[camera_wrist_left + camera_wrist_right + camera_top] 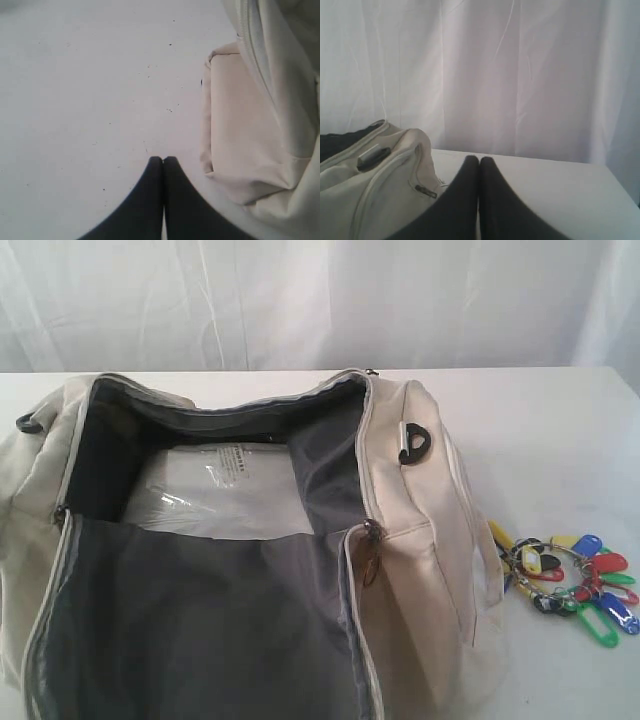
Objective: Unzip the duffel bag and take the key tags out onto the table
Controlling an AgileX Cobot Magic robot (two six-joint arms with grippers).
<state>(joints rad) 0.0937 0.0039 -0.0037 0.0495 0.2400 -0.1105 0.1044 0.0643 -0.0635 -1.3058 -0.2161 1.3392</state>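
The cream duffel bag [410, 540] lies unzipped on the white table [560, 420], its grey lining and a clear plastic packet [215, 495] showing inside. The bunch of coloured key tags [575, 585] rests on the table just right of the bag. Neither arm appears in the exterior view. My left gripper [163, 159] is shut and empty over bare table [75, 100], beside the bag's end [250, 135]. My right gripper [479, 159] is shut and empty, raised beside the bag [375, 190], facing the curtain.
A white curtain [320, 300] hangs behind the table's far edge. A black D-ring [415, 443] sits on the bag's right side, and a metal zipper pull [371, 550] hangs at the opening's front right.
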